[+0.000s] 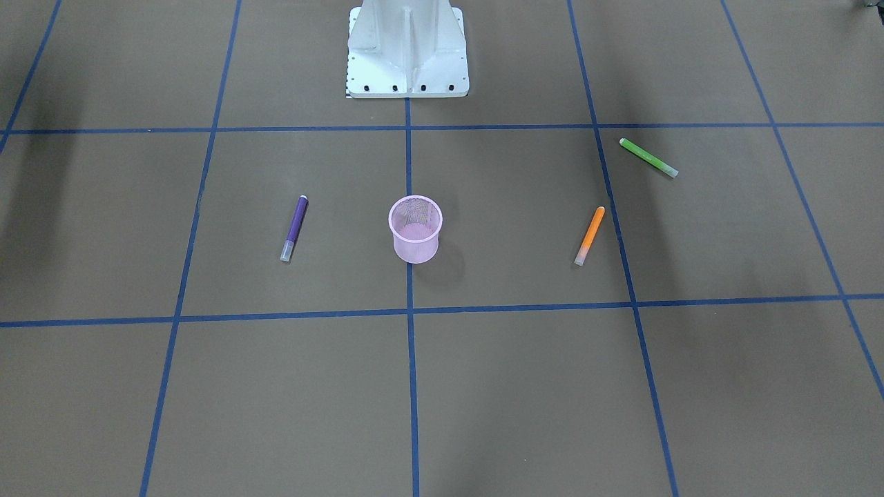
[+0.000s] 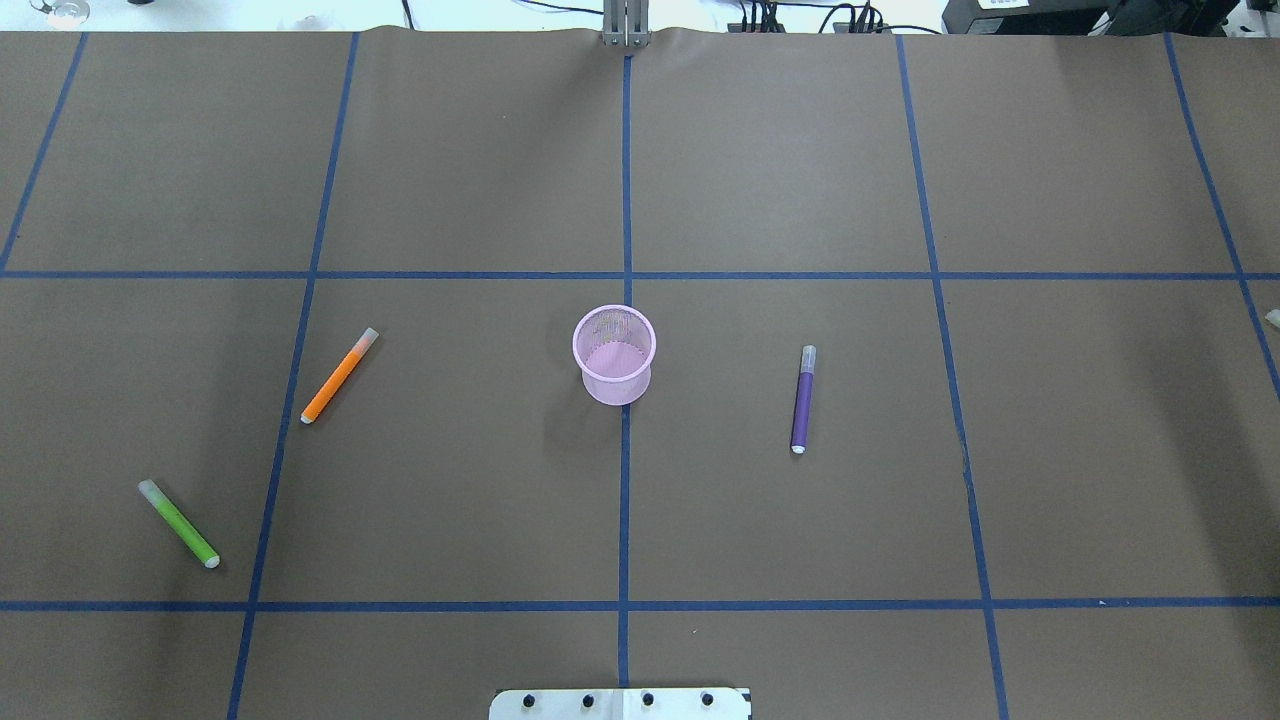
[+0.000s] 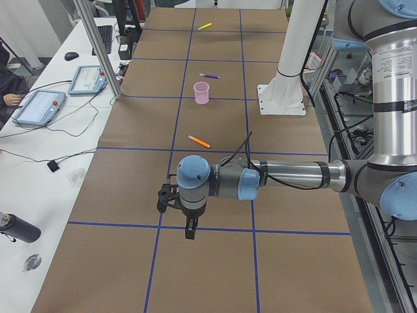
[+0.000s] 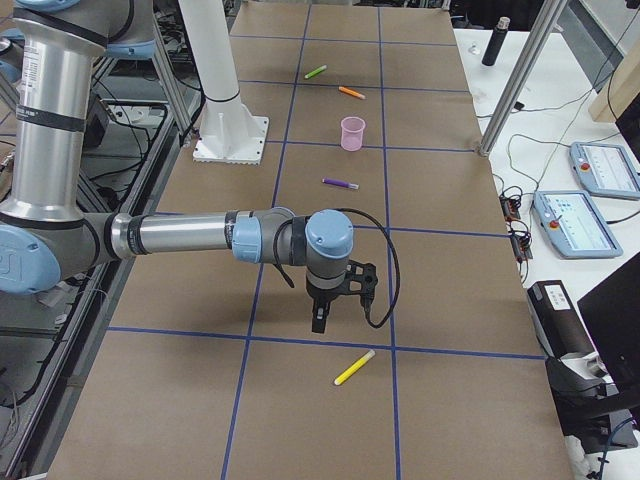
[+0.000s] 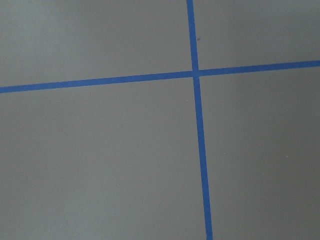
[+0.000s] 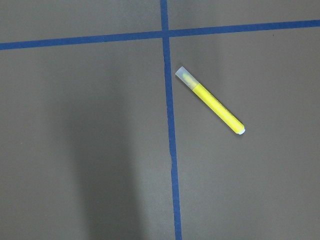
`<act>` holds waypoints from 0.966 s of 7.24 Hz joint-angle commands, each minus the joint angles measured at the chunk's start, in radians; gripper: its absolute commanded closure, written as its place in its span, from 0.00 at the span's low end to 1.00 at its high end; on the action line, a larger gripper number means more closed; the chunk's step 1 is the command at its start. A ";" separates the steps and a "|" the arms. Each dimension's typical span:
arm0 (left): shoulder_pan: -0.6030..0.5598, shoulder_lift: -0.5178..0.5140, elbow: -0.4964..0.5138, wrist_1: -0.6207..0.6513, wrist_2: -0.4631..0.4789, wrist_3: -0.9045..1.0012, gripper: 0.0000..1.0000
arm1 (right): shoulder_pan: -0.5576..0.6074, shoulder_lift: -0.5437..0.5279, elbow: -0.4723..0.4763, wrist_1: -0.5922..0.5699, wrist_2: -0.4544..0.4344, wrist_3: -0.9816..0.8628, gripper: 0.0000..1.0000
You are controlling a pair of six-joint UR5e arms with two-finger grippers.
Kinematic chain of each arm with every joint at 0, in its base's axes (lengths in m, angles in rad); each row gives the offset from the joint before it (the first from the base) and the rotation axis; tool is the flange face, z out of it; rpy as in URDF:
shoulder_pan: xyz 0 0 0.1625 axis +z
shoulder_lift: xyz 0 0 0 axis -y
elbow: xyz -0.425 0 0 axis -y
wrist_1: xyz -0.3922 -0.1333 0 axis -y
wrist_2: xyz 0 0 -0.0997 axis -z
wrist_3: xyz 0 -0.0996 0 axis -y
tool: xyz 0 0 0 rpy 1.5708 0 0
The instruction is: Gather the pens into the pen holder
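The pink mesh pen holder (image 2: 614, 350) stands upright at the table's middle, with nothing showing inside it. A purple pen (image 2: 802, 398) lies to its right. An orange pen (image 2: 339, 375) lies to its left, and a green pen (image 2: 178, 523) lies farther left and nearer the robot. A yellow pen (image 6: 210, 100) lies far out on the right, just beyond my right gripper (image 4: 318, 325), which hangs above the table. My left gripper (image 3: 189, 232) hangs above bare table at the far left end. Both grippers show only in the side views, so I cannot tell whether they are open or shut.
Brown paper with blue tape grid lines (image 5: 196, 72) covers the table. The robot's white base (image 1: 407, 52) stands at the near edge behind the holder. Teach pendants (image 3: 40, 106), cables and a black bottle (image 3: 18, 227) lie on the white side bench.
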 commanded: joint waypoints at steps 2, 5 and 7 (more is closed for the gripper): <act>-0.001 -0.006 -0.004 0.010 -0.003 0.000 0.00 | -0.001 -0.002 -0.004 0.026 0.001 0.010 0.00; 0.001 -0.030 -0.003 -0.003 -0.002 -0.004 0.00 | -0.001 -0.002 0.003 0.028 0.002 0.008 0.00; 0.001 -0.086 -0.015 0.001 -0.010 -0.012 0.00 | 0.001 0.000 0.011 0.044 0.002 0.010 0.00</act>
